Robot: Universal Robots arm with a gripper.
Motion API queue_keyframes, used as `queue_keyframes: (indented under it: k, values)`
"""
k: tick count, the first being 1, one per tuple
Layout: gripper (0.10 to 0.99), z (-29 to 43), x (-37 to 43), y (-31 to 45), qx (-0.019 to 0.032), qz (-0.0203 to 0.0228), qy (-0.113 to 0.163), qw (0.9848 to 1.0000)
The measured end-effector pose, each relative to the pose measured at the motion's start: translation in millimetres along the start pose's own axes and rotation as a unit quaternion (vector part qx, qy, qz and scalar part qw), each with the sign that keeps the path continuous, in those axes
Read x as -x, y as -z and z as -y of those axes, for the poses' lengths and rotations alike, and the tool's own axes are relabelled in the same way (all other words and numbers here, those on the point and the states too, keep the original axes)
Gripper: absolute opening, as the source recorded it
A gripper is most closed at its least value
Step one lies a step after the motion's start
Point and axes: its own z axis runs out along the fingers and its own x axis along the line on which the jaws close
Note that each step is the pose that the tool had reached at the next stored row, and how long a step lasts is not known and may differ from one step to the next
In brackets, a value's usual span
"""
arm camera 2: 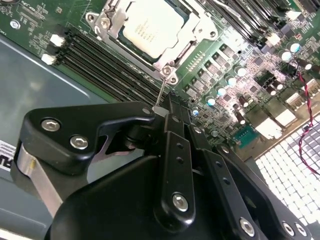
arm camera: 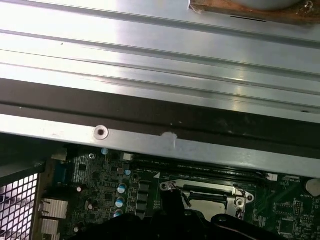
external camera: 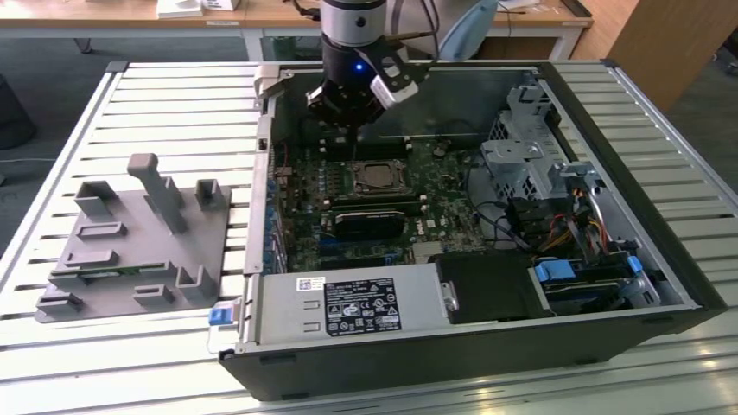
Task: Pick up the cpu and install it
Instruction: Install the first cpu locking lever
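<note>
Gripper hangs over the motherboard, fingers closed together w/ nothing between, tips near the socket lever. Beyond, cpu sits flat in its socket, inside the open pc case.

An open computer case lies on a slatted metal tabletop, its green motherboard just below the end effector. A silver-grey power supply sits at the case's near edge, well apart from the end effector. A grey fixture block rests on the tabletop, off toward the exterior view's left. Coloured cables bundle toward the exterior view's right.
</note>
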Motion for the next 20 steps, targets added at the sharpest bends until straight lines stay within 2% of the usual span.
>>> queue_keyframes:
  k: [13,20]
  values:
    - [0.106,1.1,9.8,-0.1,0.0003,-0.0016,0.0,1.0]
    - [0.106,3.5,29.4,-0.6,0.0004,-0.0033,0.0,1.0]
